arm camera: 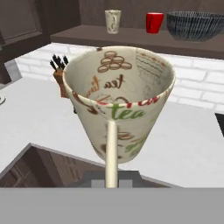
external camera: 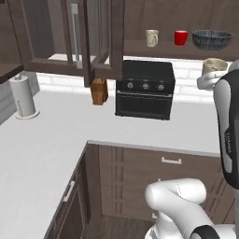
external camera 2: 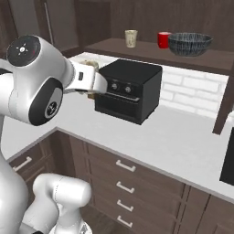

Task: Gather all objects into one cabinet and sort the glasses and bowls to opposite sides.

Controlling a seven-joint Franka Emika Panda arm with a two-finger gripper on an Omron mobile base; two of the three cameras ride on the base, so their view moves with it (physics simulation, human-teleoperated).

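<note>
My gripper is shut on the handle of a cream mug printed with "tea", held upright above the counter. The same mug shows at the right edge, above the hand, and also as the mug peeking from behind the forearm. On an open wooden shelf stand a second cream mug, a small red cup and a wide dark patterned bowl. The glass-door cabinet hangs at the upper left, its door swung open.
A black toaster oven stands on the white counter under the shelf. A knife block is beside it and a paper towel roll sits at the far left. Drawers run below the counter.
</note>
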